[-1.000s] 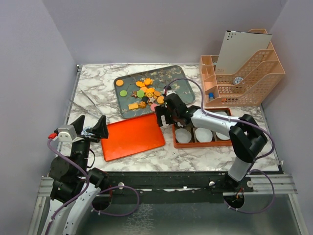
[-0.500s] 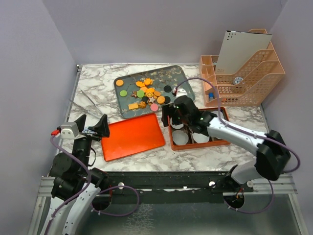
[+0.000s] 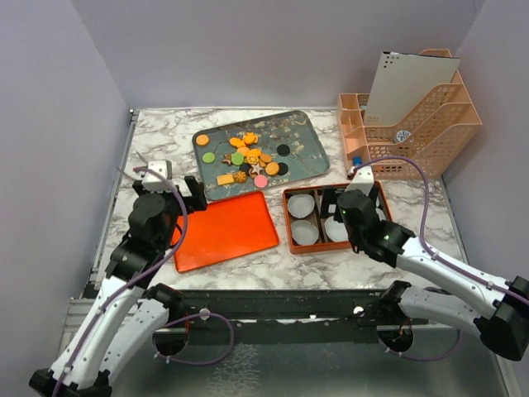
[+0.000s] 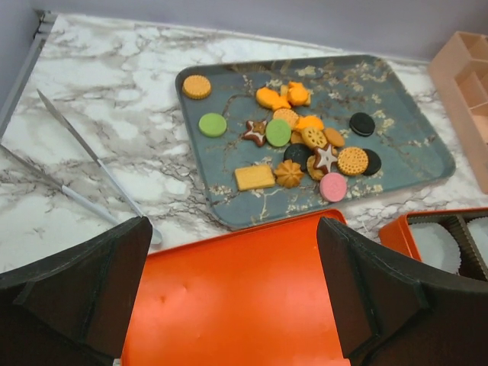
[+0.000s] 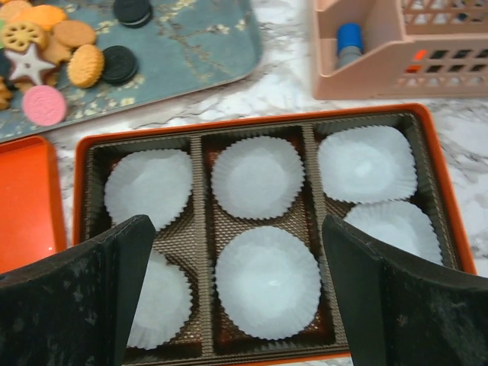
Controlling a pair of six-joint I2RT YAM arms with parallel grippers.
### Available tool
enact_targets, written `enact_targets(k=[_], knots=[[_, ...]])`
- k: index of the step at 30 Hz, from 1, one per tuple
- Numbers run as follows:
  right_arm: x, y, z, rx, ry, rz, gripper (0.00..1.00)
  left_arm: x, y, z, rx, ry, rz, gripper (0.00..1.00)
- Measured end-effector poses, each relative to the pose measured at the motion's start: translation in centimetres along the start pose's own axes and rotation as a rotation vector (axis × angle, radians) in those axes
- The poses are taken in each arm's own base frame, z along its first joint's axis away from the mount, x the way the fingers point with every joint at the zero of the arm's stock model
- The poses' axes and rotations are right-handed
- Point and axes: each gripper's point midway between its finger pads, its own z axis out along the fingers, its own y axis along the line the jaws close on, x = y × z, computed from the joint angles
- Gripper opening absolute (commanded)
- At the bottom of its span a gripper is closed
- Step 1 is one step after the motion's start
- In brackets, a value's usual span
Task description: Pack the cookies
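Well inside grey tray, cookies clustered, orange lid just beside

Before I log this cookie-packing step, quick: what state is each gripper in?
Left gripper: open, holding nothing.
Right gripper: open, holding nothing, over the orange box.

**A:** How's the light?

**B:** Bright, soft and even, coming from overhead. The white marble-patterned bench carries only faint, diffuse shadows beside the arms.

**A:** Glare? Blur?

**B:** There's a slight pale sheen on the flat orange metal lid. The wrist views are sharp mid-frame, but the near black tool fingers look soft.
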Motion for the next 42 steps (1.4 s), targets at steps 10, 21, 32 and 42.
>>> enact_targets(k=[10, 21, 32, 42], knots=[[0.1, -5.7, -1.6, 0.165, -0.121, 0.083, 1.00, 3.8, 1.0, 5.6, -0.200, 0.222, -0.030, 0.99], [0.1, -8.7, -3.4, 0.211, -0.248, 0.206, 1.00, 6.1, 11.2, 10.4, -0.561, 0.318, -0.210, 0.99], [-0.2, -9.1, -3.4, 0.245, -0.267, 0.222, 1.00, 11.6, 17.2, 14.0, -0.807, 0.449, -0.361, 0.99], [-0.1, -9.1, -3.3, 0.252, -0.267, 0.223, 1.00, 14.1, 20.0, 17.3, -0.930, 0.496, -0.360, 0.99]])
